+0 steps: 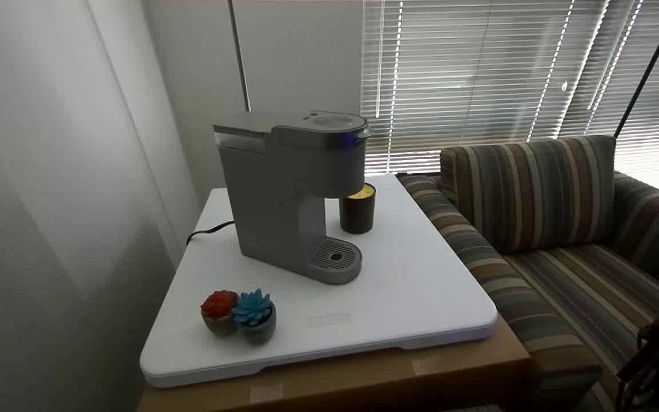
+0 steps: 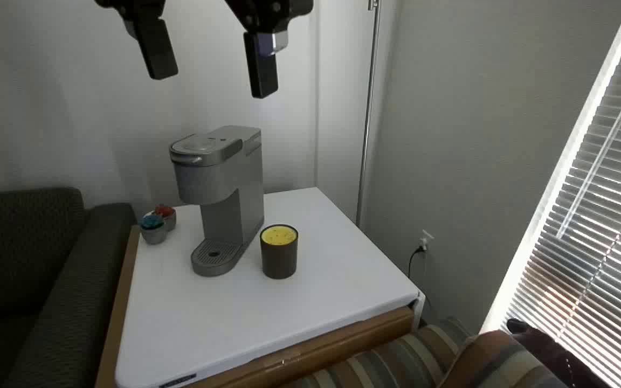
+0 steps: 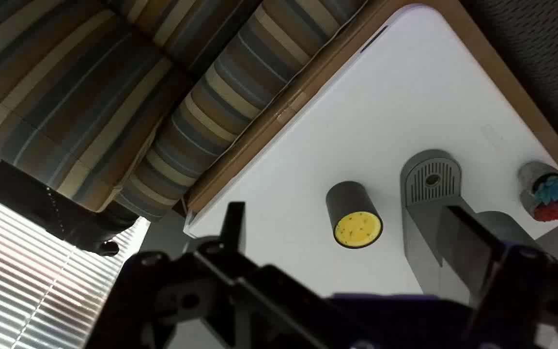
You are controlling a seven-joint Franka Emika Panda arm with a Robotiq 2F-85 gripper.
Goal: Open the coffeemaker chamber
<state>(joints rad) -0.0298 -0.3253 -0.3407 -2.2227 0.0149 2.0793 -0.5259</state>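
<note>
Plants (image 2: pixel 155 229) are seen far left in an exterior view. Next, on the table (image 2: pixel 208 323), the coffee machine (image 2: pixel 224 188) is stood, its lid (image 2: pixel 205 148) closed and front lip (image 2: pixel 186 160) turned near. Higher and nearer, the pincer (image 2: pixel 214 85) is held with fingers (image 2: pixel 157 51) parted, gripping nothing; a reach down and toward the far side is judged necessary. A candle (image 2: pixel 279 253) is placed farther right.

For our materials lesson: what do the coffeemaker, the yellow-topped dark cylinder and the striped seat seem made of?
Coffeemaker: probably matte plastic, given its moulded curves. Dark cylinder: perhaps glass or ceramic, its wall smooth; its speckled yellow top looks waxy. Striped seat: likely matte fabric, by its soft padded edges.
</note>
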